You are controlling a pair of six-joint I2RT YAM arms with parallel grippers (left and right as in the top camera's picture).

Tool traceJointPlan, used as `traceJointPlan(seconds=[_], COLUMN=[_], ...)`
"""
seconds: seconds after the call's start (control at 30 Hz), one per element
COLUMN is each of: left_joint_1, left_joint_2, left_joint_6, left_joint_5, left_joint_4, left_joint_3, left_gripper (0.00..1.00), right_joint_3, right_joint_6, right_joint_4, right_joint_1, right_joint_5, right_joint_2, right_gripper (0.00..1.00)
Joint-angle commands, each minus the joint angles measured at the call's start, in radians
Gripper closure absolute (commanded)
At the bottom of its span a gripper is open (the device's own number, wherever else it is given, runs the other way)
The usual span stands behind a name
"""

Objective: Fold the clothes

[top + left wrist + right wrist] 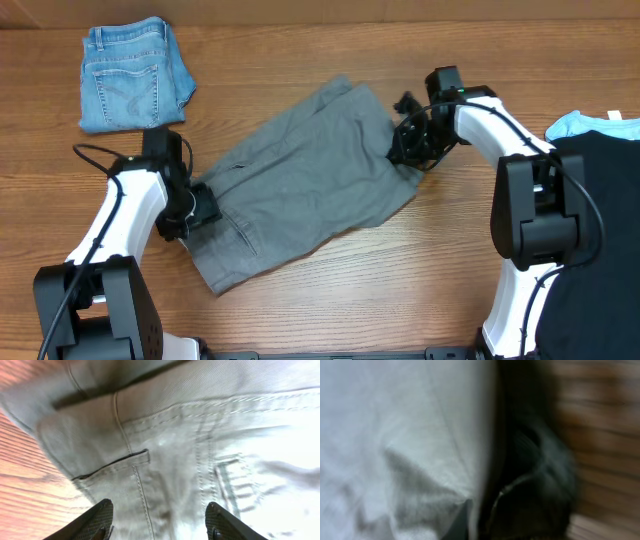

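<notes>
The grey shorts [300, 190] lie spread on a slant in the middle of the table, waistband at lower left. My left gripper [200, 212] hovers open at the waistband end. In the left wrist view its open jaws [159, 512] straddle the grey cloth [200, 435] just below a slit pocket [112, 462]. My right gripper [410, 148] is at the far right leg hem. The right wrist view is blurred, with a broad stretch of grey cloth [395, 435] filling its left half.
Folded blue denim shorts [132, 75] lie at the back left. A black garment [600, 220] with a light-blue one [580, 124] behind it lies at the right edge. Bare wooden table [450, 270] surrounds the grey shorts.
</notes>
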Motion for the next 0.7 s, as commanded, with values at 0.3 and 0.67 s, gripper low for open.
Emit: traceJointPlan(seconds=[0.3, 0.67], left_joint_1=[-0.006, -0.007], left_joint_2=[0.006, 0.008], left_joint_6=[0.050, 0.224], left_joint_5=[0.008, 0.167], left_joint_4=[-0.053, 0.038], left_joint_3=[0.078, 0.061], left_gripper=[0.33, 0.16], right_joint_3=[0.016, 0.017], right_joint_6=[0.508, 0.335], right_joint_4=[-0.268, -0.118], right_joint_1=[-0.250, -0.367], right_joint_5=[0.297, 0.008], right_joint_2=[-0.024, -0.214], right_gripper=[0.77, 0.41])
